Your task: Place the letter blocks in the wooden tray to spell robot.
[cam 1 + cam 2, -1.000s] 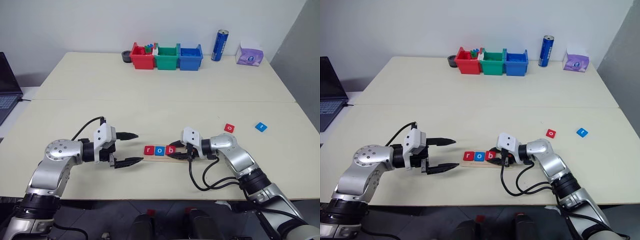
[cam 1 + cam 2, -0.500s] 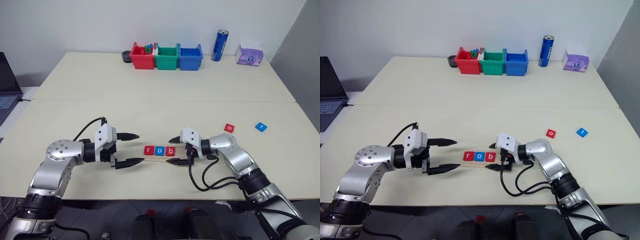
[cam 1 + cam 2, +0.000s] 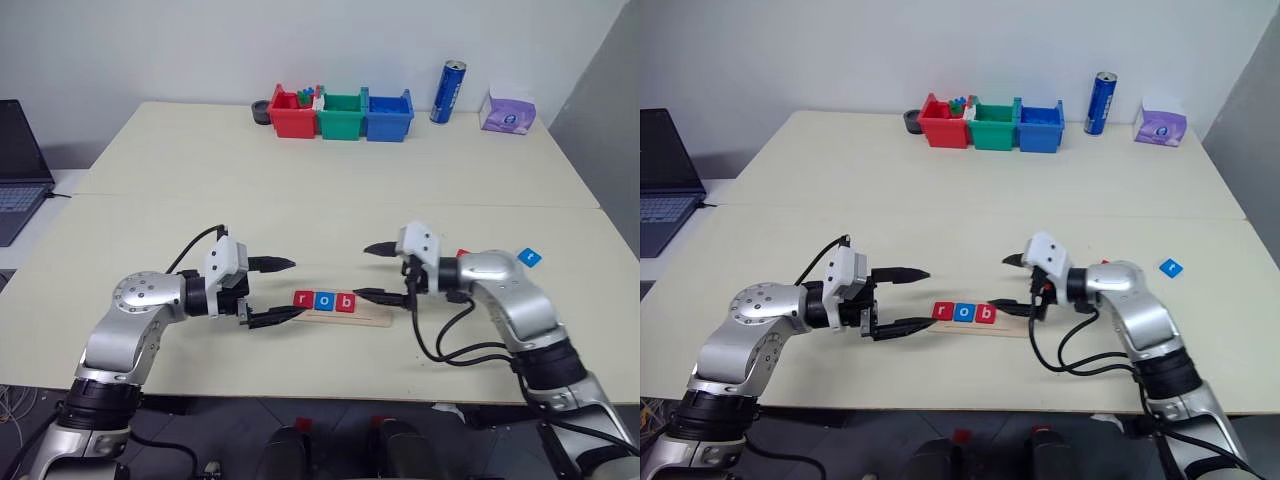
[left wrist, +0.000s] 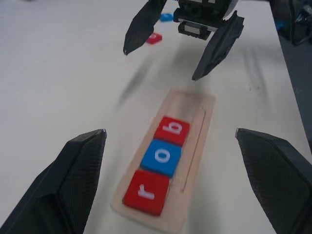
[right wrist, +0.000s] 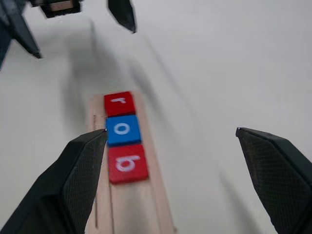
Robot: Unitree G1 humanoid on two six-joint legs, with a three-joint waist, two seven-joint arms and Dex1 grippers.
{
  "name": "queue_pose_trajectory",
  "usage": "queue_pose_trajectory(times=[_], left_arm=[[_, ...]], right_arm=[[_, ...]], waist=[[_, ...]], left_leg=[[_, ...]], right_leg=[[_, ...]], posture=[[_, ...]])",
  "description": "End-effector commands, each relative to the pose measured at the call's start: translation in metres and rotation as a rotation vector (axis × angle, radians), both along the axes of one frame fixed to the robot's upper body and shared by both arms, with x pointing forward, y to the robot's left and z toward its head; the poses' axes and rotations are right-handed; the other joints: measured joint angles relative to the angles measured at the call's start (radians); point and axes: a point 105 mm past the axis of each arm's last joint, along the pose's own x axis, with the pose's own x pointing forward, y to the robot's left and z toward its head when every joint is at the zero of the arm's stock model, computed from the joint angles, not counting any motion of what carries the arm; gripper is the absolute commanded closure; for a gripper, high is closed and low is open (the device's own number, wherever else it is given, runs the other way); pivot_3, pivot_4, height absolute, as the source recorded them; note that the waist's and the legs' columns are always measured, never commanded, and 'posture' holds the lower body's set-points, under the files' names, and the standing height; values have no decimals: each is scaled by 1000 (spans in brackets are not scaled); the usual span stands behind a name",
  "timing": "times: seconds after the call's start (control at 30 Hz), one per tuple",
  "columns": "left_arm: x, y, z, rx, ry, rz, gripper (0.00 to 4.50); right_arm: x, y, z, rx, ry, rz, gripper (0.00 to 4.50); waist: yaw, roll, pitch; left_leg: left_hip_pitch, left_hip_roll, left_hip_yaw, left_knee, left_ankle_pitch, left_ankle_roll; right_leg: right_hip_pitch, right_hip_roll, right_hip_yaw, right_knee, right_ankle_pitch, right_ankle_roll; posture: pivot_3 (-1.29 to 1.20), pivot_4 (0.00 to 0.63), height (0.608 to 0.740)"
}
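Near table edge, centre: wooden tray [image 3: 345, 313] lies flat, long side across the view. Three letter blocks sit in it, touching in a row from its left end: red r [image 3: 303, 298], blue o [image 3: 324, 300], red b [image 3: 345, 302]. Right part of the tray is bare wood.

Left gripper [image 3: 289, 290] reaches in from the left, about level, pointing right at the tray's left end. Fingers spread wide, nothing between them; the lower tip is just beside the tray end, whether it touches cannot be told. Forearm bent in from the near left, black cable looped over the wrist.

Right gripper [image 3: 371, 272] faces it from the right, tilted slightly down, above the tray's right part. Fingers wide apart, empty. The lower tip hangs over the bare wood; contact cannot be made out. Cable droops from the wrist toward the table edge.

Behind the right wrist: a red block [image 3: 463, 254], mostly hidden by the arm, letter unreadable. Further right, a blue block [image 3: 529, 258], letter too small to read.

Far edge: red bin [image 3: 292, 118], green bin [image 3: 342, 118], blue bin [image 3: 388, 118] in a row, small pieces in the red one indistinct. Blue can [image 3: 448, 91] upright, purple tissue pack [image 3: 507, 113] beyond. Laptop [image 3: 17, 170] at far left, cut by the frame.
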Motion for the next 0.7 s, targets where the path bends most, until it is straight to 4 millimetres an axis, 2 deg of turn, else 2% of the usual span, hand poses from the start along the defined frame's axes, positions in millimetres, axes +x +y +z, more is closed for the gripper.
queue_pose_trajectory(times=[0.03, 0.23, 0.33, 0.47, 0.6, 0.7], left_arm=[[6, -24, 15, -31, -51, -8, 0], [28, -59, 22, -100, -76, 47, 0], [30, -77, 20, -112, -77, 48, 0], [28, -89, 16, -119, -74, 40, 0], [23, -94, 18, -144, -60, 14, 0], [20, -94, 20, -154, -50, -4, 0]], right_arm=[[4, -32, 8, -2, -48, -172, 20], [33, -103, -7, -57, -94, -600, 20], [47, -127, -8, -16, -100, -813, 20], [53, -133, -13, 50, -80, -974, 20], [49, -114, -29, 59, -28, -916, 20], [46, -112, -37, 51, -7, -880, 20]], waist=[[1, 0, 0], [-8, 0, 0], [-14, 0, 0], [-15, 0, 0], [-10, 1, 0], [-10, 1, 0]], left_leg=[[0, 0, 0, 0, 0, 0], [0, -2, 4, 0, 0, 0], [1, -1, 6, 0, 0, 0], [2, 0, 6, -1, 0, 0], [1, 0, 6, -1, 0, -1], [1, -1, 7, -1, 0, 0]], right_leg=[[0, 0, 0, 0, 0, 0], [0, 1, 1, 1, 0, 0], [0, 3, 3, 1, 0, 0], [-1, 4, 4, 2, 0, 0], [-1, 4, 4, 2, 0, 0], [-1, 3, 4, 1, 0, 0]], posture=[[0, 150, 740], [0, 150, 740], [0, 150, 740], [0, 150, 740], [0, 150, 740], [0, 150, 740]])
